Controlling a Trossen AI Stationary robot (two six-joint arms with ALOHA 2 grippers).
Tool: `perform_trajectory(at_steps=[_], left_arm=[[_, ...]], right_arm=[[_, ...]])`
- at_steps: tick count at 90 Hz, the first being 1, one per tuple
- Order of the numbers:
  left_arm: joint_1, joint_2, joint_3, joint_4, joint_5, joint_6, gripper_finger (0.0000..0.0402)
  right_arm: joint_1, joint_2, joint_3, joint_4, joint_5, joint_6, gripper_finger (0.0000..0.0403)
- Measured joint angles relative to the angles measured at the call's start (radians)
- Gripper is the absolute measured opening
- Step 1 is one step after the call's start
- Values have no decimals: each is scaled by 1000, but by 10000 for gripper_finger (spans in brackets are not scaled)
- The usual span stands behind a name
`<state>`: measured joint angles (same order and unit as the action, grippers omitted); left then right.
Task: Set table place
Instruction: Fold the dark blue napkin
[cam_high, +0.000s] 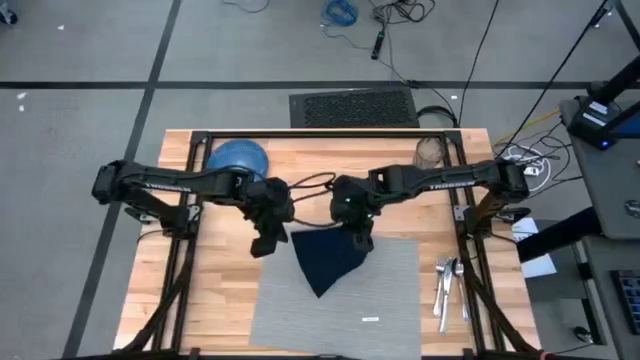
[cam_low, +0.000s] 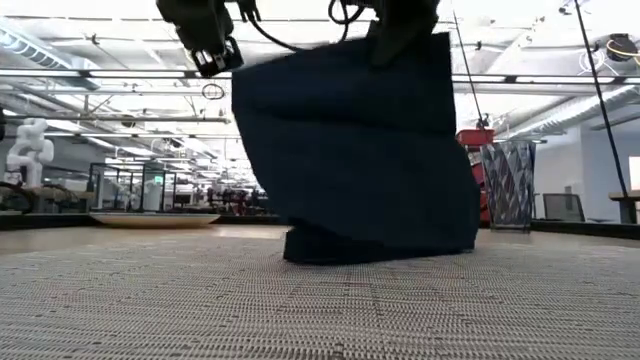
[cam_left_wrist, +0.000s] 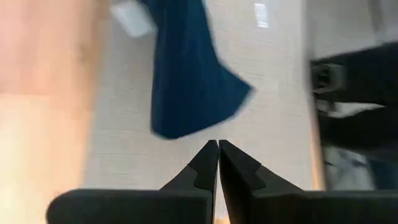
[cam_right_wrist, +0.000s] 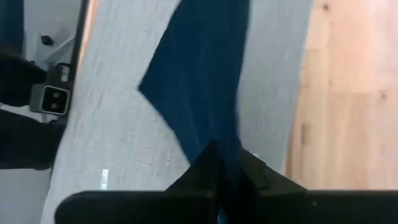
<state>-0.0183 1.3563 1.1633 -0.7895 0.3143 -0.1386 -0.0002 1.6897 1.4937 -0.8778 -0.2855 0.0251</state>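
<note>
The table of pale wood strips spreads under both arms, and on its near half lies the grey placemat, directly beneath the two grippers. Above the mat hangs the dark navy napkin, and it is the thing in play. The right gripper pinches its top edge, fingers clamped on the fabric, so the cloth drops straight down from that gripper. In the low view only its bottom fold rests bunched on the mat, while the rest hangs as a broad, slack sheet. Its long axis runs down and away from the right gripper toward the near edge of the mat, ending in a point.

The left gripper hovers just beside the napkin's other upper corner, on the far side from the right gripper, fingers pressed together and holding nothing. It is near the cloth but apart from it.

Smaller things sit well away: the blue dish behind the left gripper, a glass behind the right, and cutlery on bare wood out beyond the right gripper, off the mat's edge.

To my eye the right arm owns the next move. The mat lies straight below, so lowering and laying the napkin flat looks like the job, with the cloth likely to crumple.
</note>
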Motion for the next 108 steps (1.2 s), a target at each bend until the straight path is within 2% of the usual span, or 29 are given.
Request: perform_trajectory(at_steps=[19,40,60,76,87,108], left_arm=[[21,30,0,27,-88,68,0],[46,62,0,-21,-172,69,0],[44,59,0,-76,-207,46,0],[43,59,0,-75,-215,38,0],[43,59,0,-62,-219,26,0],[43,59,0,-26,-222,21,0]], right_arm=[[-56,36,-4,5,-4,-47,0],[-126,142,-4,-73,8,-99,0],[-231,228,-4,-90,130,-96,0],[-361,257,-4,-13,244,-12,0],[-443,271,-4,-12,216,50,0],[-535,290,-12,-22,180,57,0]])
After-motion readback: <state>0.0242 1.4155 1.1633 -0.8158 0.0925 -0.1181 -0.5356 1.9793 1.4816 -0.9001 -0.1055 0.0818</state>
